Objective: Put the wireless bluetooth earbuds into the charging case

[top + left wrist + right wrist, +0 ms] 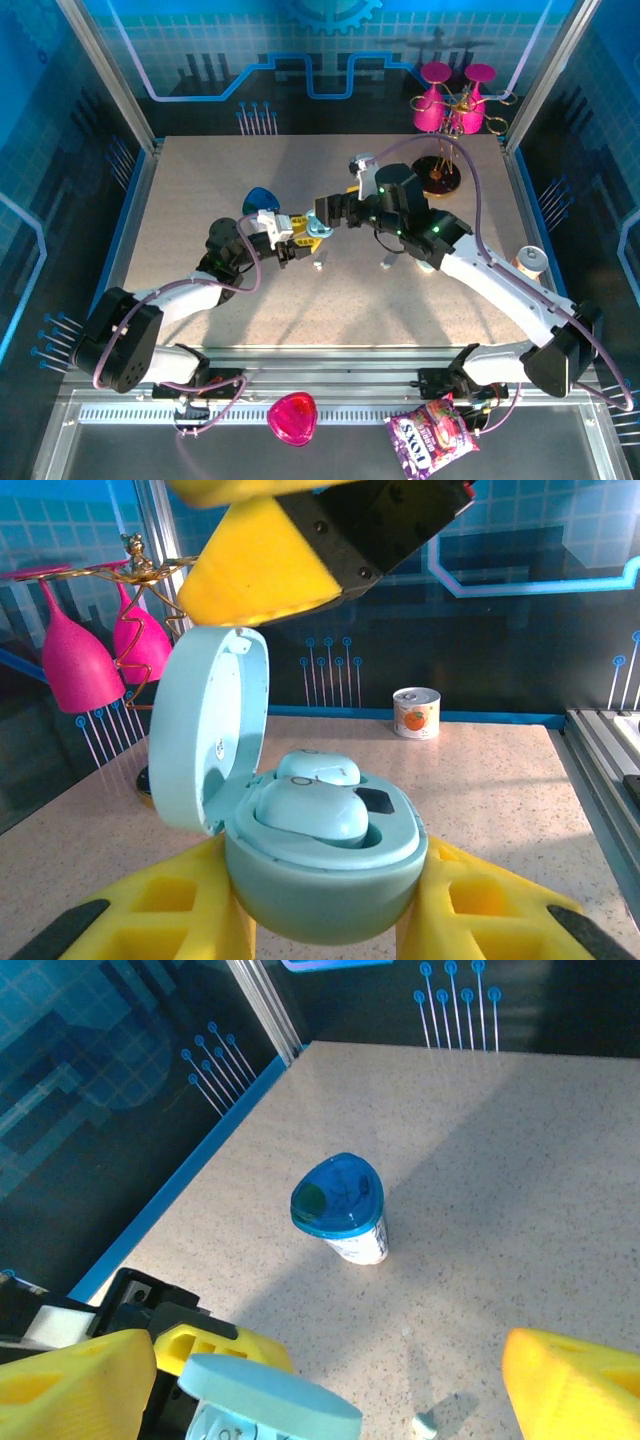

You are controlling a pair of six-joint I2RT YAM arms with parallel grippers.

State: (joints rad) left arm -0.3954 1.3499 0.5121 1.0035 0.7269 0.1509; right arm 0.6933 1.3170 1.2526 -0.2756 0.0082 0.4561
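The left wrist view looks into the pale-blue oval plastic charging case [325, 880]. It sits level with its mouth upward, its long axis across the left claw [325, 925], whose yellow fingers [480, 905] pinch its base. The lid [205, 730] stands upright on the left. Two pale-blue earbuds [310, 810] lie seated inside, one behind the other.

The right wrist view sees the lid only from above, between the widely spread fingers of the right claw [325, 1390]. It also shows one blue-lidded upright plastic cup [338, 1205].

The top view shows two small whitish bits [318, 264] lying well apart on the speckled tabletop [200, 200], near the claws.
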